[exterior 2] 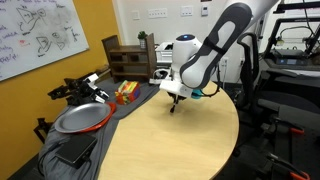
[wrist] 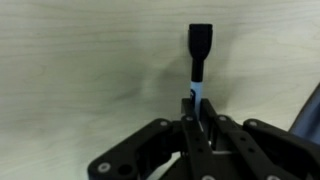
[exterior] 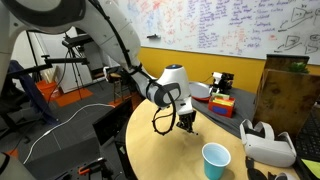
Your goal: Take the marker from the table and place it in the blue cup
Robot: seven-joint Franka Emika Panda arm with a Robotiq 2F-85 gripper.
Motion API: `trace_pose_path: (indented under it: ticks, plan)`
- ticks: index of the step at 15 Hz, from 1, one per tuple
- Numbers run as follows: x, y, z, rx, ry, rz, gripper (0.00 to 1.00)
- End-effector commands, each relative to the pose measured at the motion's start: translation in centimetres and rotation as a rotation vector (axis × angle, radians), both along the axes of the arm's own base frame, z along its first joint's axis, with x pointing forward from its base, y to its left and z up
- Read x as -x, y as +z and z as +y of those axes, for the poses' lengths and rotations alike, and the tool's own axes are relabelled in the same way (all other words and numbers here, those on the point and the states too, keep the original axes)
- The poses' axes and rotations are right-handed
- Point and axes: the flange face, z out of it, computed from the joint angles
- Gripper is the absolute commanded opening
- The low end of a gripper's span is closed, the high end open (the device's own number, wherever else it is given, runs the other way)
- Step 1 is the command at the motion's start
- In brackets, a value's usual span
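My gripper (wrist: 198, 108) is shut on the marker (wrist: 199, 55), a thin light blue stick with a black cap that juts out past the fingertips in the wrist view. In both exterior views the gripper (exterior: 186, 122) (exterior 2: 174, 103) hangs just above the tan round table (exterior: 170, 155) (exterior 2: 170, 145), near its far side. The marker tip (exterior 2: 172, 108) points down close to the tabletop. The light blue cup (exterior: 215, 160) stands upright and empty near the table's front edge, to the right of the gripper and apart from it. The cup is hidden in the wrist view.
A white headset (exterior: 268, 143) lies on the table right of the cup. A red box (exterior: 221, 100) and clutter sit behind the gripper. A round metal pan (exterior 2: 82, 119), dark cloth and a wooden crate (exterior 2: 128, 57) stand on the table's side.
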Motion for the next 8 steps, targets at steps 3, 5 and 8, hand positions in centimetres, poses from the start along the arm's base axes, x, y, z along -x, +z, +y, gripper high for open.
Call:
trace_pose_path:
  ticks: [3, 5, 8]
  plan:
    - [1.2, 4.0, 0.5, 0.085, 0.04, -0.09, 0.03]
    - [1.3, 5.1, 0.8, 0.125, 0.051, -0.121, 0.03]
    - [1.3, 6.6, 0.9, 0.191, 0.059, -0.165, 0.03]
